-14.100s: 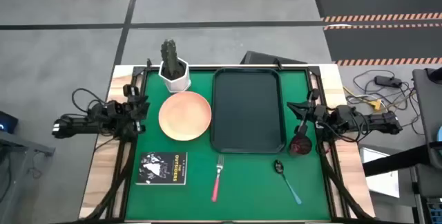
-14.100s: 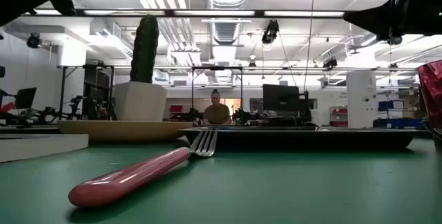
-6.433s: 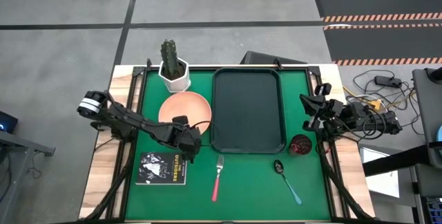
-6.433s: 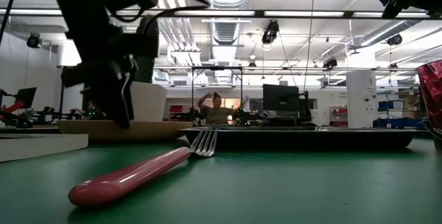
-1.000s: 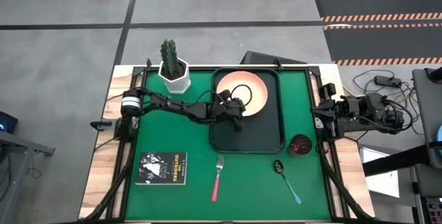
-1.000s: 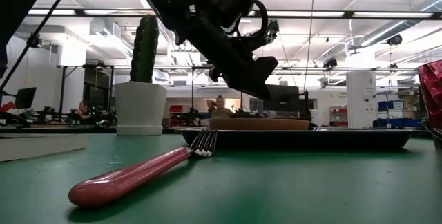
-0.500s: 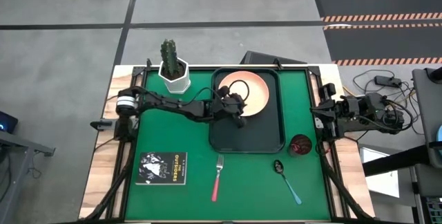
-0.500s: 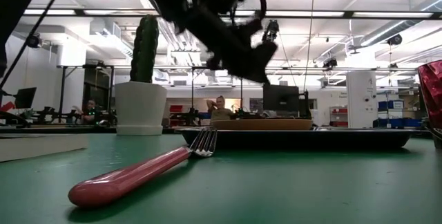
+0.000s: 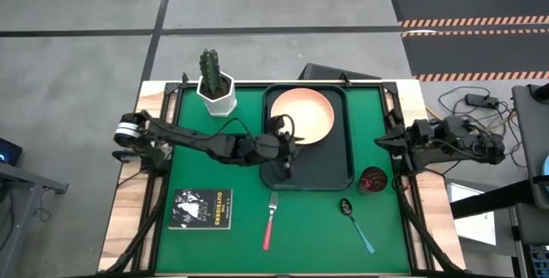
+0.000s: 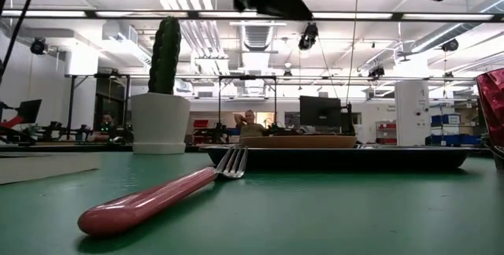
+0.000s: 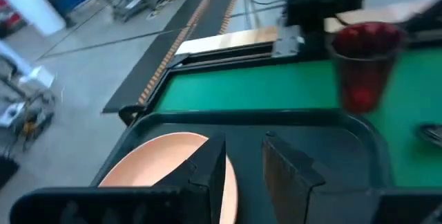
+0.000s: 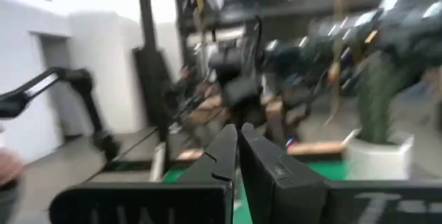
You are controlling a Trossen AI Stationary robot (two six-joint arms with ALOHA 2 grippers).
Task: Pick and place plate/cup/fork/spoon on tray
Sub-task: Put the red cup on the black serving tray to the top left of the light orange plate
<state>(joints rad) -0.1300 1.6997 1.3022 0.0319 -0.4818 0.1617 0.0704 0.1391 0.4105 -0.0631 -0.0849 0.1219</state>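
Note:
The peach-orange plate (image 9: 301,115) lies flat in the far half of the dark tray (image 9: 319,171); it also shows in the left wrist view (image 11: 162,165). My left gripper (image 9: 286,165) hangs open and empty over the tray's near left part, just short of the plate; its fingers (image 11: 209,171) stand apart. The dark red cup (image 9: 372,179) stands on the mat right of the tray. The fork (image 9: 269,220) and the spoon (image 9: 356,222) lie on the mat near the front. My right gripper (image 9: 382,141) is shut and empty at the table's right edge, beyond the cup.
A white pot with a cactus (image 9: 215,85) stands at the far left of the mat. A small black book (image 9: 203,208) lies at the near left. The near half of the tray is bare. A person sits in the room behind the table (image 10: 250,125).
My left gripper has gone up and back from the plate toward the table's near left, over the tray's near part. The plate stays flat in the tray. My right gripper has shifted a little toward the table's left.

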